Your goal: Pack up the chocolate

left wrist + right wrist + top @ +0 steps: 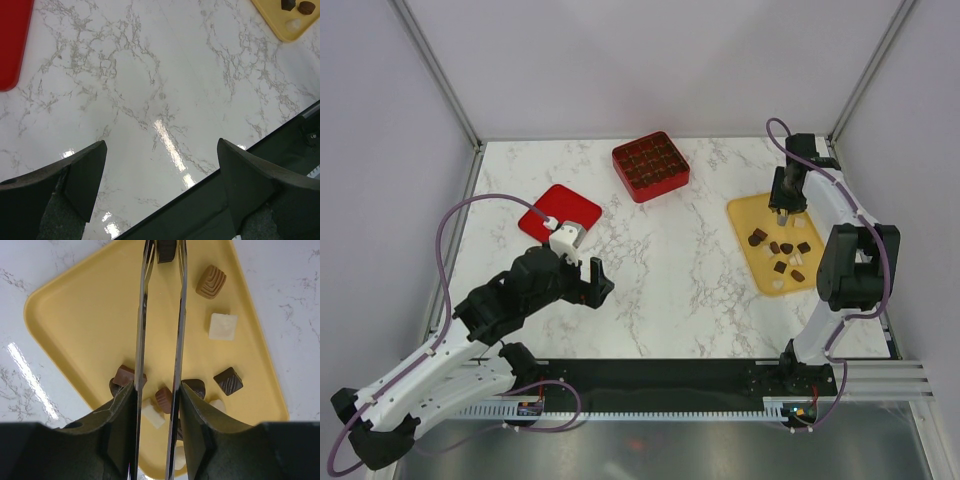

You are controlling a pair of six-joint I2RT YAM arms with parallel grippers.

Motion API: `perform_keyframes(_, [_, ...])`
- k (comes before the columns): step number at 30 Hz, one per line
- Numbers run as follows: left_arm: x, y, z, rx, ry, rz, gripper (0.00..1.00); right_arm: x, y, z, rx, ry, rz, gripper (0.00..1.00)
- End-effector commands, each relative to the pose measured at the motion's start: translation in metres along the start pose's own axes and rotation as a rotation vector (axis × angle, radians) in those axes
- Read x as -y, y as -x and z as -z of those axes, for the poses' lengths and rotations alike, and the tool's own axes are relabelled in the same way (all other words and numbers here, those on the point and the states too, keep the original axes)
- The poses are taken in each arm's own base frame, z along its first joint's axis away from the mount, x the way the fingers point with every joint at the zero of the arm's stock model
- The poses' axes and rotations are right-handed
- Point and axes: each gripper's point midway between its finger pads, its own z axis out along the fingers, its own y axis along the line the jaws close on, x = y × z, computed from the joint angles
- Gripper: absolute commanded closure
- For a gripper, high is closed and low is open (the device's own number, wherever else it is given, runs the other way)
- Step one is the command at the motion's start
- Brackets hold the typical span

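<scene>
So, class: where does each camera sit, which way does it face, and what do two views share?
Top external: above and behind the robot, looking down on the table; left gripper and right gripper both show.
Left wrist: low, facing across bare marble; its open fingers at bottom.
Right wrist: looking down its thin fingers at the yellow tray, dark chocolate between them.
Shared: the yellow tray's corner shows in the left wrist view too.

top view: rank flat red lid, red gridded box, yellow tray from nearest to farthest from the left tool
1. flat red lid, just behind the left tool
2. red gridded box, far centre
3. yellow tray, right side
</scene>
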Motion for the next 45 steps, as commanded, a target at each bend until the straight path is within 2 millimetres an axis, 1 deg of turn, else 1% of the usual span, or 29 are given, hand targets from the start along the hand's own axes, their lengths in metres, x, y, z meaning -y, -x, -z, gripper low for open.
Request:
perform_keyframes(1, [0.002,0.004,0.000,0.012,-0.007,-0.021,0.00,-0.008,0.018,0.004,0.052,0.044,0.004,0.56])
perform_keyframes(5, [0.001,0.004,0.001,0.015,-0.007,-0.022,0.00,-0.008,0.018,0.008,0.057,0.049,0.000,0.62])
perform_keyframes(10, [0.001,0.004,0.000,0.012,-0.006,-0.024,0.00,-0.007,0.016,0.019,0.056,0.047,-0.014,0.66])
perform_keyframes(11, [0.001,0.004,0.000,0.012,-0.006,-0.022,0.00,-0.006,0.016,0.021,0.056,0.046,-0.018,0.68])
perform_keyframes(14, [0.002,0.005,0.000,0.013,-0.008,-0.023,0.00,-0.005,0.015,0.030,0.058,0.044,-0.025,0.70])
perform_keyframes(16, [0.002,0.005,0.000,0.013,-0.008,-0.023,0.00,-0.005,0.017,0.039,0.071,0.051,-0.027,0.70])
perform_keyframes(20, [0.001,0.005,0.001,0.017,-0.008,-0.024,0.00,-0.015,0.025,0.060,0.107,0.082,-0.016,0.72])
perform_keyframes(21, [0.001,0.005,0.001,0.017,-0.006,-0.022,0.00,-0.027,0.025,0.068,0.119,0.103,0.005,0.73])
perform_keyframes(22, [0.002,0.006,0.001,0.020,-0.009,-0.023,0.00,-0.036,0.031,0.076,0.139,0.135,0.013,0.73])
perform_keyframes(23, [0.001,0.006,0.002,0.024,-0.006,-0.024,0.00,-0.050,0.032,0.082,0.147,0.167,0.035,0.73])
perform_keyframes(24, [0.001,0.007,0.002,0.027,-0.005,-0.022,0.00,-0.058,0.033,0.085,0.152,0.187,0.045,0.73])
perform_keyframes(25, [0.001,0.007,0.003,0.031,-0.005,-0.023,0.00,-0.067,0.041,0.093,0.176,0.213,0.049,0.73])
perform_keyframes(26, [0.000,0.008,0.004,0.036,-0.004,-0.022,0.00,-0.082,0.041,0.099,0.185,0.239,0.071,0.73])
perform_keyframes(27, [-0.001,0.008,0.004,0.037,-0.001,-0.020,0.00,-0.092,0.042,0.100,0.187,0.255,0.088,0.73])
perform_keyframes(28, [0.000,0.009,0.005,0.041,-0.004,-0.022,0.00,-0.103,0.050,0.108,0.212,0.277,0.095,0.73])
perform_keyframes(29, [-0.001,0.008,0.005,0.040,-0.002,-0.020,0.00,-0.120,0.049,0.113,0.220,0.300,0.125,0.73])
perform_keyframes(30, [-0.001,0.008,0.005,0.039,-0.002,-0.020,0.00,-0.132,0.055,0.116,0.233,0.313,0.127,0.73])
perform_keyframes(31, [0.000,0.008,0.005,0.042,-0.003,-0.020,0.00,-0.141,0.057,0.117,0.237,0.325,0.136,0.73])
perform_keyframes(32, [0.000,0.009,0.005,0.043,-0.003,-0.020,0.00,-0.158,0.055,0.120,0.244,0.342,0.162,0.73])
perform_keyframes(33, [-0.001,0.009,0.005,0.042,-0.002,-0.019,0.00,-0.171,0.061,0.120,0.255,0.357,0.173,0.73])
perform_keyframes(34, [-0.001,0.008,0.005,0.040,-0.002,-0.020,0.00,-0.186,0.059,0.122,0.260,0.375,0.200,0.74])
perform_keyframes(35, [0.000,0.009,0.005,0.042,-0.003,-0.018,0.00,-0.194,0.061,0.121,0.269,0.375,0.211,0.74])
perform_keyframes(36, [0.000,0.009,0.006,0.044,-0.004,-0.020,0.00,-0.203,0.061,0.111,0.261,0.369,0.227,0.74])
perform_keyframes(37, [-0.001,0.008,0.005,0.042,-0.003,-0.018,0.00,-0.213,0.071,0.117,0.294,0.381,0.232,0.74])
perform_keyframes(38, [0.000,0.008,0.006,0.043,-0.003,-0.018,0.00,-0.222,0.071,0.118,0.304,0.387,0.251,0.74])
perform_keyframes(39, [0.000,0.009,0.006,0.043,-0.005,-0.021,0.00,-0.230,0.077,0.114,0.318,0.384,0.257,0.74])
perform_keyframes(41, [0.000,0.008,0.005,0.040,-0.004,-0.019,0.00,-0.240,0.077,0.110,0.324,0.377,0.275,0.74])
perform_keyframes(43, [-0.001,0.008,0.005,0.040,-0.002,-0.019,0.00,-0.237,0.076,0.102,0.319,0.321,0.285,0.74])
perform_keyframes(45, [-0.001,0.009,0.006,0.044,-0.002,-0.018,0.00,-0.234,0.065,0.093,0.295,0.292,0.295,0.74])
